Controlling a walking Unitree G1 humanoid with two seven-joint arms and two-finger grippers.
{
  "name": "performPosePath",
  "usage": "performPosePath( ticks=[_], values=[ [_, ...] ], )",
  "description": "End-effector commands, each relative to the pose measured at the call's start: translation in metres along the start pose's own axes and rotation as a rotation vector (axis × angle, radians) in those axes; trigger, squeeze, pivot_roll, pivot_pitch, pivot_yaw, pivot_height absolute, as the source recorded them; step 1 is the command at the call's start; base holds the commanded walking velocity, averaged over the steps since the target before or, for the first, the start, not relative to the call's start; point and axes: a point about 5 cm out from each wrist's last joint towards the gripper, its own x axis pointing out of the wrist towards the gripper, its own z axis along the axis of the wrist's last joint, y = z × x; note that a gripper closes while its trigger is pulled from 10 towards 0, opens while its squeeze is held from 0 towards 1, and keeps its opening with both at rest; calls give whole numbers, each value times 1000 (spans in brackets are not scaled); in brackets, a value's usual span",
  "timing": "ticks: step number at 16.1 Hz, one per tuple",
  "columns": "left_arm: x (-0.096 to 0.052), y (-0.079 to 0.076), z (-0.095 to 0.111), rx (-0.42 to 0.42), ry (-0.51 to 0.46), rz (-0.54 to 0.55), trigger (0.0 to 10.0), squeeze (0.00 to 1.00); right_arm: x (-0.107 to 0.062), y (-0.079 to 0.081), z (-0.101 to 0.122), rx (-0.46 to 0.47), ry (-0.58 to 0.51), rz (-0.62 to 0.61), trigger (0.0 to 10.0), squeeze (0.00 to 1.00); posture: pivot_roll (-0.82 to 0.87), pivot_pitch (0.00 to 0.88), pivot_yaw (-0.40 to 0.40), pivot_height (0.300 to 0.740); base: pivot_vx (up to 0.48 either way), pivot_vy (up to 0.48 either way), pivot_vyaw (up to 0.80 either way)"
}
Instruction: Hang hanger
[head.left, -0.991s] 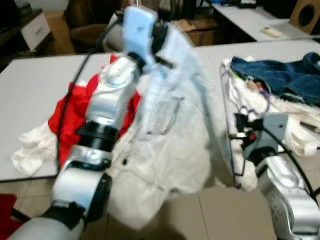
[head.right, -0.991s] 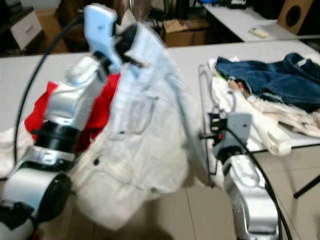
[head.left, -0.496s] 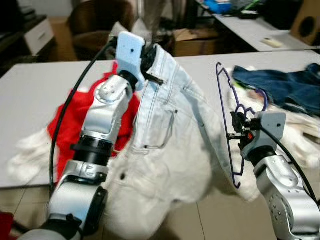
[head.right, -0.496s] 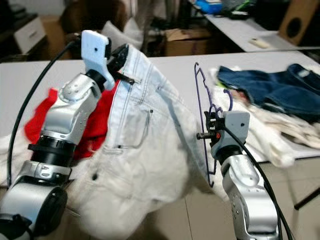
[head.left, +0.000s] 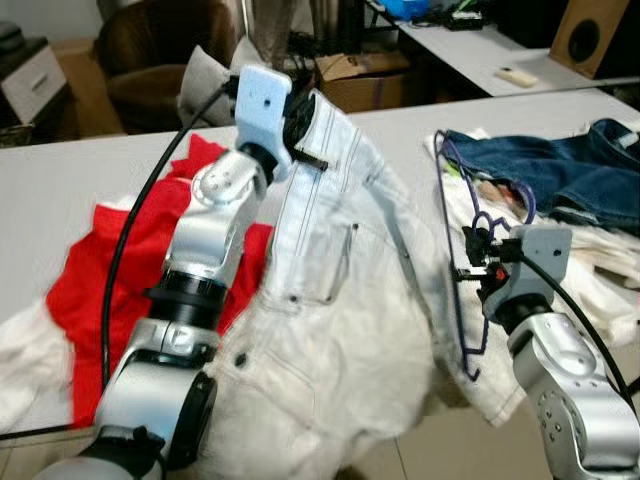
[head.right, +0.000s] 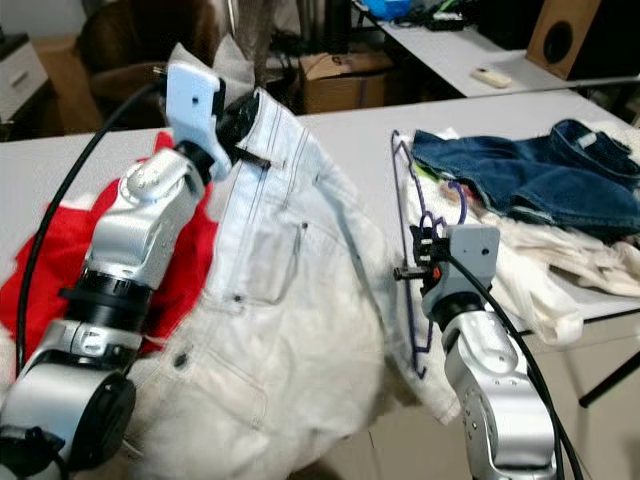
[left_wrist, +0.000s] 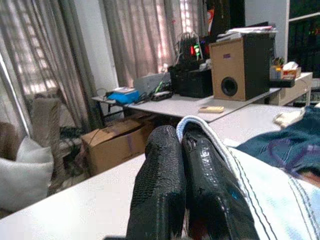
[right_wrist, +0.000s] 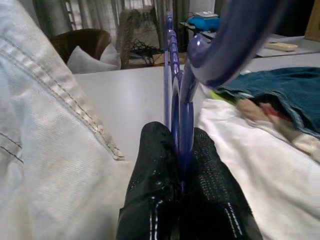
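A purple wire hanger (head.left: 452, 232) stands upright in front of me, with my right gripper (head.left: 478, 270) shut on it near its middle. In the right wrist view the black fingers (right_wrist: 155, 190) pinch the purple hanger (right_wrist: 179, 90). My left gripper (head.left: 298, 122) is raised high and shut on the waistband of pale light-wash jeans (head.left: 330, 300), which hang down beside the hanger. In the left wrist view the two fingers (left_wrist: 165, 185) press together on the jeans' waistband (left_wrist: 235, 170).
A white table (head.left: 60, 190) carries a red garment (head.left: 110, 270), white cloth (head.left: 600, 290) and dark blue jeans (head.left: 560, 170). Behind stand a cardboard box (head.left: 360, 80), a brown chair (head.left: 160, 50), another desk with a speaker (head.left: 590, 35).
The camera view has shifted and sharpened. The right gripper already held the hanger upright a second ago and still holds it so. The left gripper still holds the jeans up.
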Motion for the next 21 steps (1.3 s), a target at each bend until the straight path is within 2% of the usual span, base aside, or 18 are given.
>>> performPosePath(
  ticks=[1, 4, 7, 9, 10, 11, 13, 15, 16, 18, 19, 21],
  values=[
    [7, 3, 21, 27, -71, 11, 10000, 0, 0, -3, 4, -29, -6, -7, 10000, 0, -160, 0, 49, 740, 326, 0, 0],
    [9, 4, 24, 26, -77, 12, 10000, 0, 0, -4, 4, -62, 1, -19, 10000, 0, -160, 0, 52, 740, 324, 0, 594],
    [14, 2, 24, 37, -68, 4, 10000, 0, 0, -8, 6, -22, -29, -54, 10000, 0, -156, 0, 56, 740, 322, 0, 258],
    [25, 1, 24, 56, -35, -10, 10000, 0, 0, -9, 11, -19, -54, -52, 10000, 0, -151, 0, 53, 740, 321, 0, 0],
    [25, 1, 24, 56, -35, -10, 10000, 0, 0, -9, 11, -19, -54, -52, 10000, 0, -151, 0, 53, 740, 319, 0, 0],
    [36, 1, 28, 108, 8, -8, 10000, 0, 2, -7, 18, -4, -86, -29, 10000, 0, -147, 0, 50, 740, 0, 0, 0],
    [50, 2, 42, 145, 9, 11, 10000, 0, 3, -4, 31, 55, -147, 14, 10000, 0, -145, 0, 46, 740, 0, 0, 0],
    [60, 5, 59, 142, -2, 46, 10000, 0, 2, 1, 45, 144, -208, 79, 10000, 0, -148, 0, 49, 740, 0, 0, 0],
    [67, 10, 83, 157, -39, 113, 10000, 0, -3, 4, 55, 211, -246, 154, 10000, 0, -155, 0, 59, 740, 0, 0, 0],
    [70, 16, 103, 146, -82, 176, 10000, 0, -7, 6, 58, 243, -260, 199, 10000, 0, -157, 0, 62, 740, 0, 0, 0],
    [71, 18, 116, 166, -108, 200, 10000, 0, -14, 11, 59, 296, -270, 268, 10000, 0, -157, 0, 62, 740, 0, 0, 0],
    [72, 22, 125, 159, -127, 228, 10000, 0, -28, 25, 57, 359, -242, 445, 10000, 0, -161, 0, 71, 740, 0, 0, 0]
  ],
)
